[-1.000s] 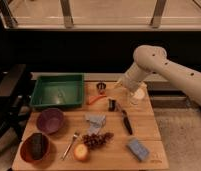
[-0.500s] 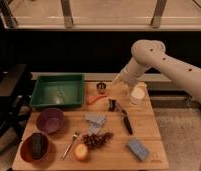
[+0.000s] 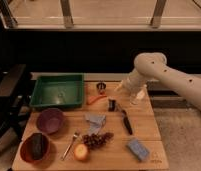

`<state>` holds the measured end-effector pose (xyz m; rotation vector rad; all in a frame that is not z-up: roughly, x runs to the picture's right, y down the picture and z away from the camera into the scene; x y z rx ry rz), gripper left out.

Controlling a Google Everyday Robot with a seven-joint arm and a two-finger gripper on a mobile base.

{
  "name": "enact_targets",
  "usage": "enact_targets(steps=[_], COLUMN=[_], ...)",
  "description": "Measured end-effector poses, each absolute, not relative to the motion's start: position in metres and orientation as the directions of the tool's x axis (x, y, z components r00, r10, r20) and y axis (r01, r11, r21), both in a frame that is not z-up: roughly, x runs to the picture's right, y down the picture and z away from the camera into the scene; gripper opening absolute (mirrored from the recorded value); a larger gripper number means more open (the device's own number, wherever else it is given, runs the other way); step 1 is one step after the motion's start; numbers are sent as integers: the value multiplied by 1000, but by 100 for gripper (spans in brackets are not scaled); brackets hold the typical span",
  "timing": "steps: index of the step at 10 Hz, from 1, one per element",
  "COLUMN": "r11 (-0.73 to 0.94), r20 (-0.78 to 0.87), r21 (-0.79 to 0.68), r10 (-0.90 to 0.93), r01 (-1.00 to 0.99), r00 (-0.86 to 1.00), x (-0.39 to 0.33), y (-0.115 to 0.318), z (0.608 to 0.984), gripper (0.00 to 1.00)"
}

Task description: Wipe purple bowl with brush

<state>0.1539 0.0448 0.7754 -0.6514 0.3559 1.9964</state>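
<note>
Spread wide with nothing between its fingers, the gripper hangs above the far edge of the wooden table, right of the middle, apart from everything below it; the pale arm reaches in from the right. Going from the left edge: one green tray sits at the far left corner. Two bowls stand in front of it. The purple bowl is near the left edge, just in front of the tray, and the orange-brown bowl at the near left corner holds one dark block. One thin silver utensil lies slanted beside that bowl, with one round orange fruit near the front edge. At the middle lie one blue-grey cloth and, in front of it, one bunch of dark grapes. Toward the far edge are one curved orange item and one small metal cup. The one brush lies right of centre, well apart from the purple bowl, its handle pointing toward the front edge. One blue sponge sits near the front right corner, and one pale container stands by the far right edge, just beside the gripper
</note>
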Motion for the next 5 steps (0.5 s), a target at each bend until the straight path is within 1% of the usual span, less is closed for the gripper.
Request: enact_targets(steps=[2, 5], r11=[-470, -469], r20=[-565, -564], r21=[-27, -29], r10=[735, 736], r01=[-882, -883], r00=[-375, -373], x=[165, 163], y=[55, 54], z=[788, 787], gripper=[66, 66])
